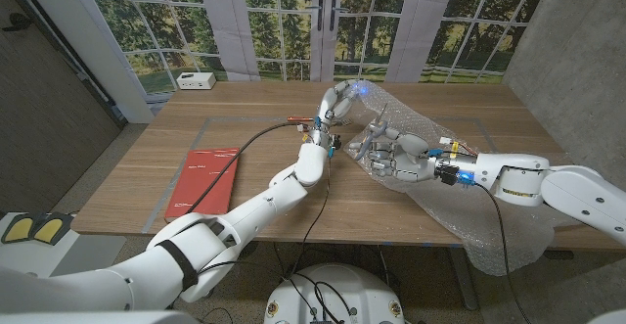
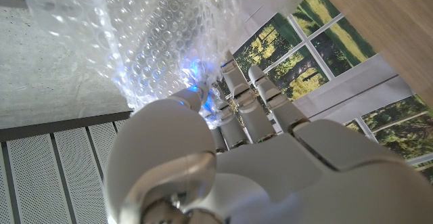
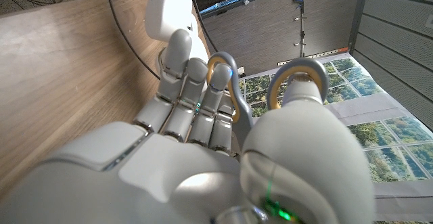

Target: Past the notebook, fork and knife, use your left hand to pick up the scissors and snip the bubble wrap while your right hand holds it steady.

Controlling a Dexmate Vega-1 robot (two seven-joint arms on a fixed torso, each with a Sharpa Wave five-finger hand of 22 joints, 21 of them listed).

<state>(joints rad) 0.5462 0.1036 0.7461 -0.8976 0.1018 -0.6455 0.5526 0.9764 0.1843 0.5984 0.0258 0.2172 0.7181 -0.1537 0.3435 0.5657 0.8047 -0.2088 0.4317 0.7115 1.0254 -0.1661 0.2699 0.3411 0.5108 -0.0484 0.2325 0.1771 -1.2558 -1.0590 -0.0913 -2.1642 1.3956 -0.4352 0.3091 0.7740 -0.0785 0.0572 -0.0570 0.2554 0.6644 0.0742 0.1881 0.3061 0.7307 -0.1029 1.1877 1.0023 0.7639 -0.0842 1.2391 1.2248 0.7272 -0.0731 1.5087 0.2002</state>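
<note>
**Scissors in the right hand, bubble wrap at the left fingers**

The wooden tabletop (image 1: 245,197) carries a big sheet of clear bubble wrap (image 1: 440,202) on its right half. The sheet runs from the far middle down to the near right edge, where it hangs over.

The left arm reaches in from the near left to the middle of the tabletop. The left hand (image 1: 337,101) is raised at the far left corner of the wrap. In the left wrist view its fingers (image 2: 238,92) and thumb close together on a blue-lit fold of the sheet, pinching it.

The right hand (image 1: 396,158) lies over the wrap just to the near right of the left hand, close to it. It holds the scissors (image 3: 302,66): in the right wrist view the grey, gold-lined handle loops stand at its thumb and curled fingers (image 3: 193,92). The blades cannot be made out in that view.

A red notebook (image 1: 203,180) lies flat on the left side of the tabletop, well apart from both hands. A small white box (image 1: 197,80) sits at the far left corner.
</note>
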